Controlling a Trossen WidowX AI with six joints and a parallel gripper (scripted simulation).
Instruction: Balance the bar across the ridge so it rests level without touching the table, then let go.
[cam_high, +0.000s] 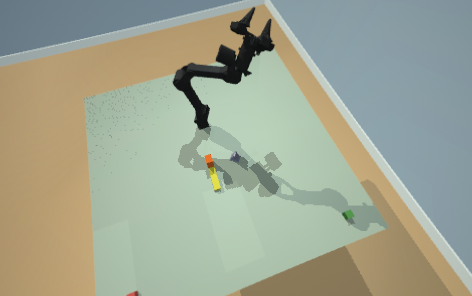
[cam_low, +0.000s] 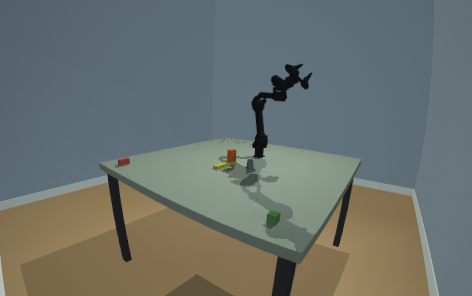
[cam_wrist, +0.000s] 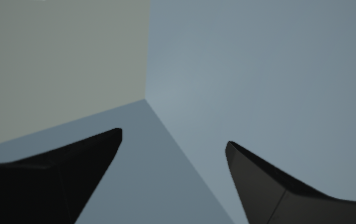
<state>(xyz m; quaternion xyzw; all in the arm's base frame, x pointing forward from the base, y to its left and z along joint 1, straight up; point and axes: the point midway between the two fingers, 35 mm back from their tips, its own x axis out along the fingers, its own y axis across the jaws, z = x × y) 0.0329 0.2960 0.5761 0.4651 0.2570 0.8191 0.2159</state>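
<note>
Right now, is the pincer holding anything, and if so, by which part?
Nothing is held. The pincer stands open, raised high and pointing at the walls, with only air between its fingers. The yellow bar lies on the table beside the orange block.

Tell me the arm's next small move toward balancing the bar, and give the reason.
Probably swing the gripper down toward the yellow bar. The gripper is open and empty, raised high and pointing at the walls, far above the table. The bar lies flat beside the orange block, not on the purple ridge, so it must be grasped first.
</note>
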